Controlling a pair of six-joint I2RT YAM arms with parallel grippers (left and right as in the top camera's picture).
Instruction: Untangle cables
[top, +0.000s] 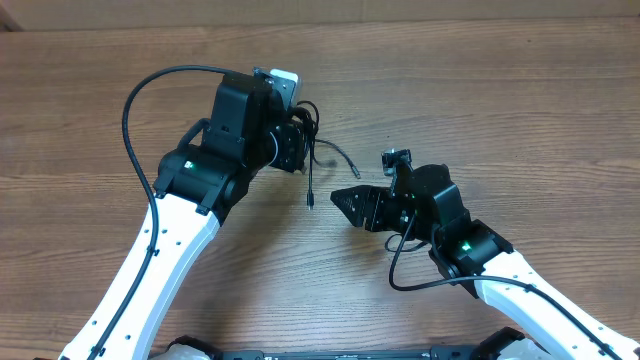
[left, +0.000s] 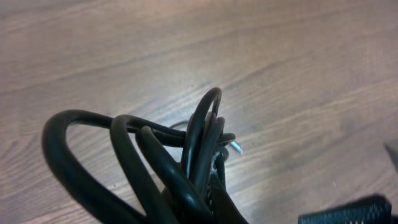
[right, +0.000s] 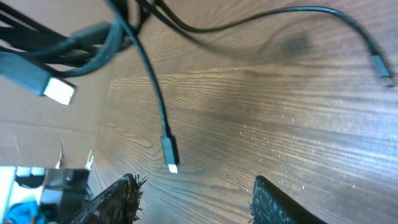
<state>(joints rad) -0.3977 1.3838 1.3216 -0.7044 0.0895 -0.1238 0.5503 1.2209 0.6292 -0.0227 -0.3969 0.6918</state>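
My left gripper (top: 298, 140) is shut on the cables (top: 310, 122), a bunched black tangle held above the table. In the left wrist view the cable loops (left: 186, 143) fill the foreground and mostly hide the jaws (left: 214, 202). Two strands hang from the tangle: one ends in a plug (top: 312, 201), the other curves right to a plug (top: 356, 171). My right gripper (top: 345, 198) is open and empty, just right of the hanging plug. In the right wrist view its fingers (right: 196, 199) straddle bare table just below that plug (right: 170, 154). Another strand ends at a plug (right: 383, 70).
The wooden table (top: 500, 90) stretches all round. A thick black arm wire (top: 140, 110) loops left of the left arm, and another (top: 405, 270) loops beside the right arm. A silvery connector (right: 59, 91) shows at the left of the right wrist view.
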